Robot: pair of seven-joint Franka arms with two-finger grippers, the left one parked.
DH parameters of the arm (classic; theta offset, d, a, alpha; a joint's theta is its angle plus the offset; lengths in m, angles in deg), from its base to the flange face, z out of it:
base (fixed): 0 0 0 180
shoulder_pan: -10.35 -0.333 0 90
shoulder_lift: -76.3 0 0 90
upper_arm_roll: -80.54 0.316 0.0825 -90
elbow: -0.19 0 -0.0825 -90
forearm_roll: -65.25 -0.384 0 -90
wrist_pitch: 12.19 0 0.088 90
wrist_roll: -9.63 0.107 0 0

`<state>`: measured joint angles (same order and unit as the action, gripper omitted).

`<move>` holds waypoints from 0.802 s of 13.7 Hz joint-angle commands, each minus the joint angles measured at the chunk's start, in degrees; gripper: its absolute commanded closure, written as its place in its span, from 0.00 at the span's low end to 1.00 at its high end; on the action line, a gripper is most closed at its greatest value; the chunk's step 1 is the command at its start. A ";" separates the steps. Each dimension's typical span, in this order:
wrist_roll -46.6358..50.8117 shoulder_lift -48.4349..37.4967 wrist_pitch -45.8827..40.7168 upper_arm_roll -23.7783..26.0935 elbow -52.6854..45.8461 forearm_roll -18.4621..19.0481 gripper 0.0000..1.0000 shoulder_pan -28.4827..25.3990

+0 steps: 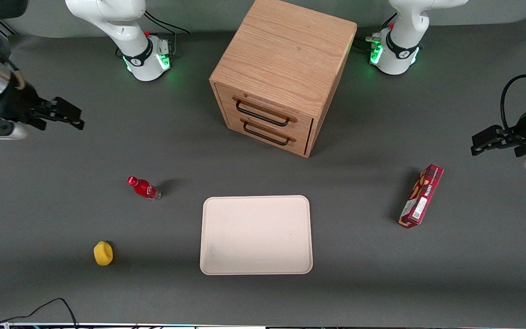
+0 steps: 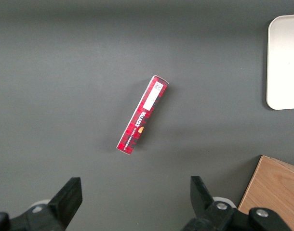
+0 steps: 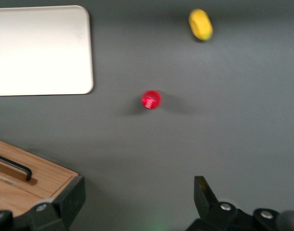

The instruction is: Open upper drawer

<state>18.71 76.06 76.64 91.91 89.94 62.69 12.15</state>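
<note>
The light oak cabinet (image 1: 286, 64) stands at the table's back middle, both drawers shut. The upper drawer (image 1: 299, 119) is the upper of two fronts, with a thin black bar handle (image 1: 262, 114). The lower drawer (image 1: 297, 142) sits just under it. My gripper (image 1: 80, 118) hangs open and empty above the table toward the working arm's end, well apart from the cabinet. In the right wrist view my gripper (image 3: 137, 192) shows its jaws wide apart, with a cabinet corner (image 3: 36, 180) and a black handle end (image 3: 19, 169) beside one finger; I cannot tell which drawer's it is.
A cream tray (image 1: 256, 265) lies nearer the front camera than the cabinet. A red bottle (image 1: 144, 188) and a yellow object (image 1: 103, 253) lie toward the working arm's end. A red box (image 1: 421, 196) lies toward the parked arm's end.
</note>
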 commanded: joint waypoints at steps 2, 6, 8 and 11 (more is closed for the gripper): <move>-8.79 6.29 1.96 2.33 -2.74 -7.00 0.00 -5.12; -12.85 14.90 5.90 11.64 -5.99 -8.25 0.00 -7.15; -14.17 17.72 8.45 15.42 -6.43 -4.24 0.00 -10.30; -20.58 22.99 10.39 20.26 -6.61 -2.19 0.00 -11.11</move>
<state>2.99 94.74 86.48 110.27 86.05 59.40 1.22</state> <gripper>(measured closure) 0.000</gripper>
